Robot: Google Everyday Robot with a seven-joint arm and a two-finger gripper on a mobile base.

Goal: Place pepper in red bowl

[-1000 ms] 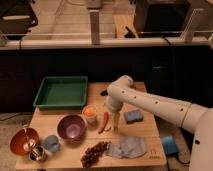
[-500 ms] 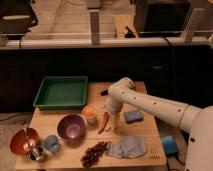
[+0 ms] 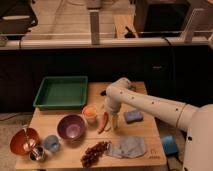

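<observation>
Toward the near table [image 3: 146, 134] edge, the red bowl [image 3: 22, 141] sits well apart from the gripper [image 3: 111, 124], with the purple bowl [image 3: 71, 127] between them. The pepper [image 3: 103, 123] stands tilted just beside the gripper; it is not gripped. The green tray [image 3: 61, 92] lies farther back.

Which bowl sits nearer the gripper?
The purple bowl, mid-table; the gripper hangs by the pepper just right of it. The red bowl sits far left.

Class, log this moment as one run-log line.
gripper: at pepper, right of purple bowl | red bowl: far left, pepper not inside | task: unfinished
</observation>
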